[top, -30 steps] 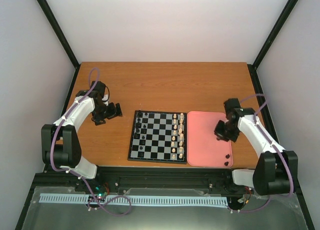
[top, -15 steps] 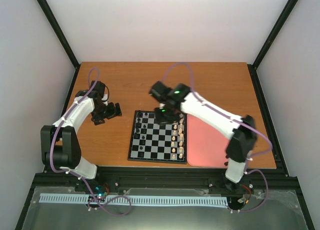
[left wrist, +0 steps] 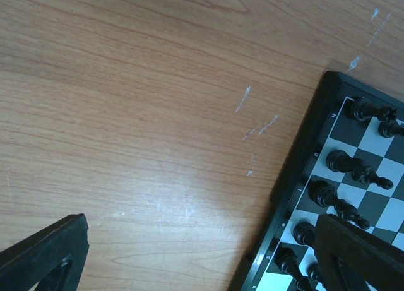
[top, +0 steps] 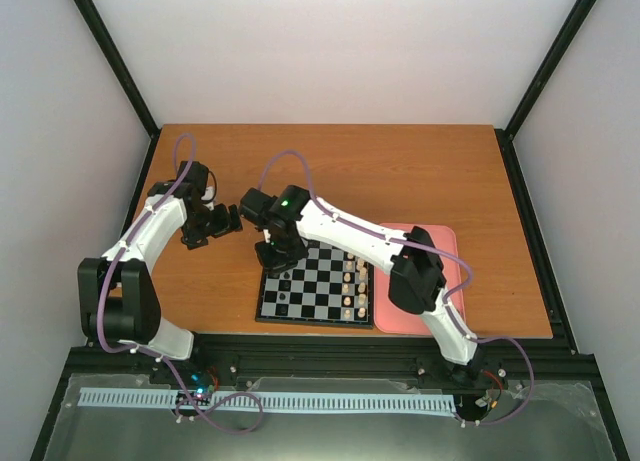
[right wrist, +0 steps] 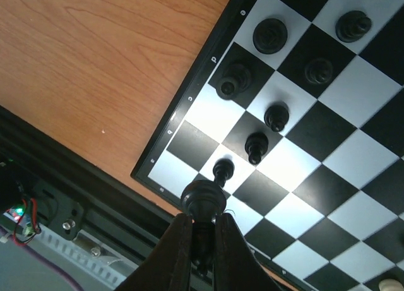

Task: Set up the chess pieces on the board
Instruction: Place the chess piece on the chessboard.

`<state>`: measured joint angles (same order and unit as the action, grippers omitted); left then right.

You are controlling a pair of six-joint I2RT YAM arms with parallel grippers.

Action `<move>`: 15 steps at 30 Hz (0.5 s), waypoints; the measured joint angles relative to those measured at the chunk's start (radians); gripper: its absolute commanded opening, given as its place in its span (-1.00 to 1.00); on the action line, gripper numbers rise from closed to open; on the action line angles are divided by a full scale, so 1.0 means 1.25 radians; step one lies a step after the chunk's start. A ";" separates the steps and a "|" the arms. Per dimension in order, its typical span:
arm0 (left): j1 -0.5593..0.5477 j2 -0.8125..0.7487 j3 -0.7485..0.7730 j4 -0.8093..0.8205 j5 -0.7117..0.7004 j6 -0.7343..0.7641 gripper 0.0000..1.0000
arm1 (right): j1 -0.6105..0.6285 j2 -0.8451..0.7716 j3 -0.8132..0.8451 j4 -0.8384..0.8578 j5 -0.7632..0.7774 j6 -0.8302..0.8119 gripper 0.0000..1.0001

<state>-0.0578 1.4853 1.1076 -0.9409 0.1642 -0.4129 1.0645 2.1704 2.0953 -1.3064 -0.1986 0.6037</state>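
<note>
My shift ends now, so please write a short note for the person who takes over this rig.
Left gripper: open, empty, over the table left of the board.
Right gripper: shut on a black piece above the board's left side.
Done: several black pieces stand on the left files, cream pieces on the right.
Left: place the held piece; some left-edge squares are bare.

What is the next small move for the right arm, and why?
Probably lower straight down and then release. The right gripper is shut on a black piece, hanging above the board near its rim, where edge squares beside the standing black pieces look empty.
</note>
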 measured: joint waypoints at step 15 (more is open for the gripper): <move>0.000 0.000 -0.005 0.001 0.003 0.000 1.00 | 0.007 0.135 0.075 0.018 -0.015 -0.036 -0.95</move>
<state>-0.0578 1.4849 1.1015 -0.9398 0.1677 -0.4133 1.0737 2.3386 2.1891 -1.2839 -0.2173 0.5583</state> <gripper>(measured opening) 0.999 0.082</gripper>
